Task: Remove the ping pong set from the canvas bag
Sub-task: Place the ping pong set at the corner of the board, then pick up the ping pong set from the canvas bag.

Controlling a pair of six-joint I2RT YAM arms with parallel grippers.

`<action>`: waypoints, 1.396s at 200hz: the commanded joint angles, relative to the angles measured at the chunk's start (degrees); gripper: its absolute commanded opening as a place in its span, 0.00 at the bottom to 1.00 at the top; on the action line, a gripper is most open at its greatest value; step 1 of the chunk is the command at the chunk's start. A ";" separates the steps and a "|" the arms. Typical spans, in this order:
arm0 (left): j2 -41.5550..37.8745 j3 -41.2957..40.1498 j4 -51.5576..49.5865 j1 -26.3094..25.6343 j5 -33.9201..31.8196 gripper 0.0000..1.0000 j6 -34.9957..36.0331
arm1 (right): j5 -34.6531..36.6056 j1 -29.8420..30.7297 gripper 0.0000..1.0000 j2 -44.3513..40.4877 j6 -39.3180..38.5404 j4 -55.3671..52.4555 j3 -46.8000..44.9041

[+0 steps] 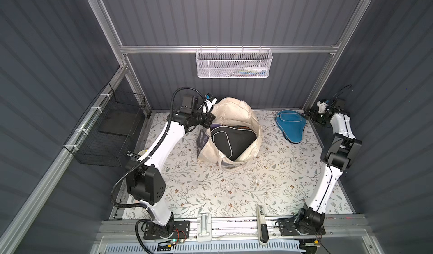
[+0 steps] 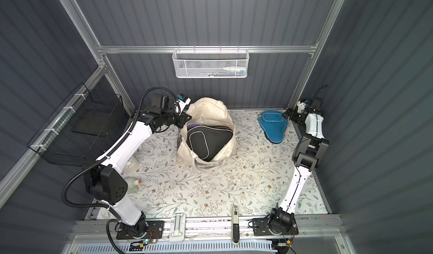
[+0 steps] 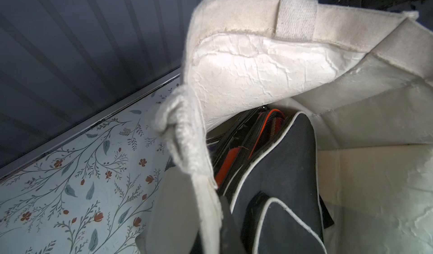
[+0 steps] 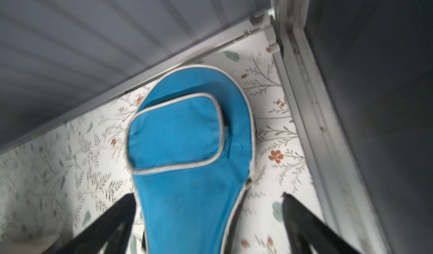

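Counting one piece out so far: the blue paddle cover (image 1: 291,126) lies flat on the counter (image 1: 257,182), well apart from the canvas bag (image 1: 248,114), off the bag's side nearest my right arm, by the back wall. Right gripper (image 4: 208,195) hangs over the cover's handle end, fingers (image 4: 112,224) spread wide either side, gripping nothing. Left gripper (image 1: 207,120) is at the bag's opposite rim, fingers pressed together, pinching the cream rim beside a loop handle, I judge, to hold the mouth open. Not yet out: black paddle cover (image 1: 230,140) filling the mouth, red-and-black case (image 3: 269,124) tucked behind it, a sliver of purple cover (image 2: 199,125) at the rim. Anything deeper is hidden. Bag is slumped, with a crinkled cream lining. Early in the task, I'd say.
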 commanded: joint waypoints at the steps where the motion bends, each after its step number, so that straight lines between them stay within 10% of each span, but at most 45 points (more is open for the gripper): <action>1: -4.89 0.08 4.67 -0.91 2.34 0.00 1.07 | 1.12 3.87 0.99 -9.29 -2.46 4.02 -6.88; 77: -10.78 -2.59 11.78 -1.07 3.24 0.00 -0.65 | -1.27 22.27 0.99 -37.43 -8.05 8.56 -33.43; 157: -8.17 0.05 15.23 -1.17 6.39 0.00 -3.52 | 2.10 35.72 0.99 -57.60 -13.49 2.50 -40.01; 279: -14.27 -13.53 21.85 -1.97 4.25 0.00 -8.37 | -3.34 56.16 0.99 -39.49 -23.87 -10.78 -23.79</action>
